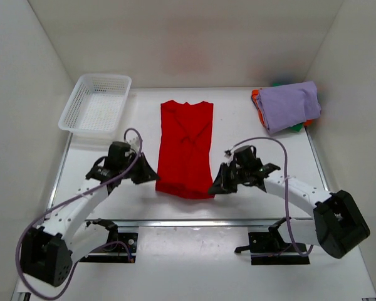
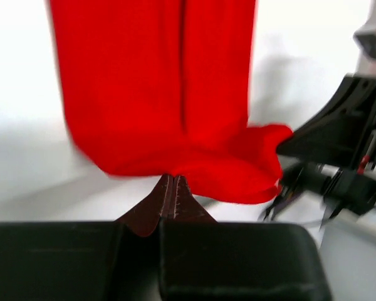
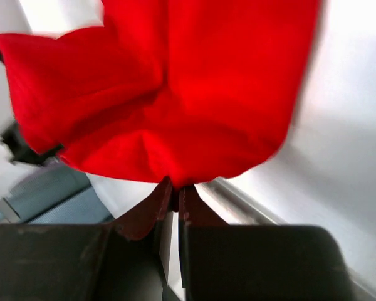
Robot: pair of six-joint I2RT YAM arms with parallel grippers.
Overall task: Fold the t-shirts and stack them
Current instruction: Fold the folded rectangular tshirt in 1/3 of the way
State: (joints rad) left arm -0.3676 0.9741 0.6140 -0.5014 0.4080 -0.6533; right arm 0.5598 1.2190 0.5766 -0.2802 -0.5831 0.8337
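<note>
The red t-shirt [image 1: 187, 147] lies in a long narrow strip down the middle of the table, collar end far, hem near. My left gripper [image 1: 154, 177] is shut on the hem's near left corner [image 2: 169, 169]. My right gripper [image 1: 214, 186] is shut on the hem's near right corner [image 3: 175, 179], and the cloth there bunches and lifts off the table. A folded lavender t-shirt [image 1: 289, 105] tops a stack at the far right, with orange [image 1: 256, 98] and green [image 1: 296, 128] edges showing under it.
A white mesh basket [image 1: 95, 103] stands at the far left. White walls close in the table on three sides. A metal rail [image 1: 194, 221] runs along the near edge by the arm bases. The right arm shows in the left wrist view [image 2: 344, 157].
</note>
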